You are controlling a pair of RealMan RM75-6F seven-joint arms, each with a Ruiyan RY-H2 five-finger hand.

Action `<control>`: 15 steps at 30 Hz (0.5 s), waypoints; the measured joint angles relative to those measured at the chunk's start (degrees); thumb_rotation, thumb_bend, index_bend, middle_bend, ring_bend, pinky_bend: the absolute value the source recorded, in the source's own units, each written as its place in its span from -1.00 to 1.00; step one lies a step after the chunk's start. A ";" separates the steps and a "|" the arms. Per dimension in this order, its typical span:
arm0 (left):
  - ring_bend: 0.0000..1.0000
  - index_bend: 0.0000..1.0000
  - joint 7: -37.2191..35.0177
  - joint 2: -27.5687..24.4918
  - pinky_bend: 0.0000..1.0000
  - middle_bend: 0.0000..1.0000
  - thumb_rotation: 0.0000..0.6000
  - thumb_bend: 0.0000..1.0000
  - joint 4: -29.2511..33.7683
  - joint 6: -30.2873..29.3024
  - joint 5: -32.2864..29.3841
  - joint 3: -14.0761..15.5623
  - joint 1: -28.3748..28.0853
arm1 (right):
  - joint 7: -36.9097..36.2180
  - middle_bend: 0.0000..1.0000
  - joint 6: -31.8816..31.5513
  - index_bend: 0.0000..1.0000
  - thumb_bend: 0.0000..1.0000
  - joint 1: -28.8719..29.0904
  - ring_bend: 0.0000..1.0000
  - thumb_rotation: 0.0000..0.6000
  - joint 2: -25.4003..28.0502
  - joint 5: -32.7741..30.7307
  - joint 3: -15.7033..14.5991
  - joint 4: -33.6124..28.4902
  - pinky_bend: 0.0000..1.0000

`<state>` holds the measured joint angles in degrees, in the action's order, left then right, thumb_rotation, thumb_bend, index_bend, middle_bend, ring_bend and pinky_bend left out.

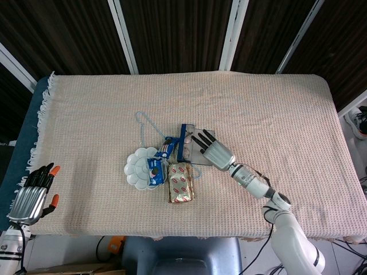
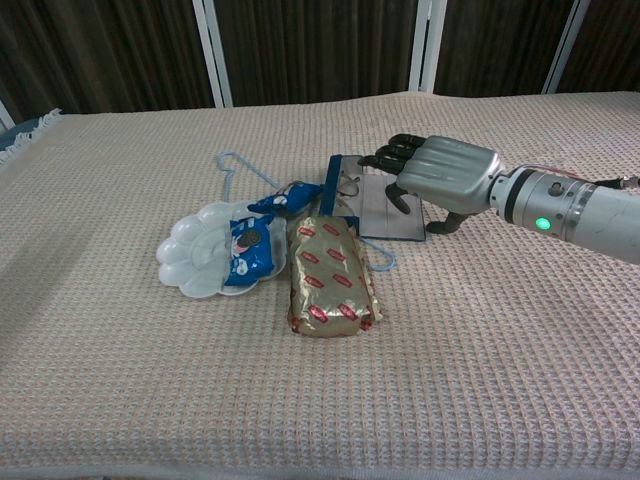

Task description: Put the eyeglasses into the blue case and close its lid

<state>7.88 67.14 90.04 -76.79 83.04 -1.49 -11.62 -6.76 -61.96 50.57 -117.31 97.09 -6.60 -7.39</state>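
The right hand point(image 2: 440, 177) rests on the open blue case point(image 2: 378, 205) — glasses already inside.

The eyeglasses point(image 2: 347, 186) sit in the case, by its upright blue wall, in the middle of the table point(image 1: 275, 114). The hand holds nothing; its dark fingers point(image 2: 395, 152) are stretched out a little apart on the flat grey lid. To close it well, I think the fingers should slip under the lid's far edge and tip it over slowly. The glasses are hard to make out — just thin lines. The left hand point(image 1: 33, 197) rests at the table's corner, fingers loose, holding nothing.
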 measured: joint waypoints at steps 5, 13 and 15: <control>-1.00 -1.00 0.17 0.06 -0.77 -1.00 1.00 -0.11 0.00 -0.15 0.01 -0.01 0.07 | 0.42 -0.81 -0.26 0.24 -0.26 0.06 -1.00 1.00 -0.33 -0.18 0.21 0.11 -1.00; -1.00 -1.00 0.78 0.31 -0.76 -1.00 1.00 -0.11 -0.05 -0.65 -0.22 -0.16 0.32 | 1.87 -0.80 -0.93 0.24 -0.25 -0.03 -1.00 1.00 -1.04 -0.68 0.75 0.49 -1.00; -1.00 -1.00 0.91 0.35 -0.76 -1.00 1.00 -0.11 -0.08 -0.71 -0.30 -0.23 0.34 | 2.08 -0.80 -0.91 0.24 -0.24 -0.04 -1.00 1.00 -1.18 -0.80 0.87 0.58 -1.00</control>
<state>8.79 67.49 89.96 -77.50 82.74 -1.72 -11.28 -4.67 -62.87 50.52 -118.49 96.29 -5.73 -6.81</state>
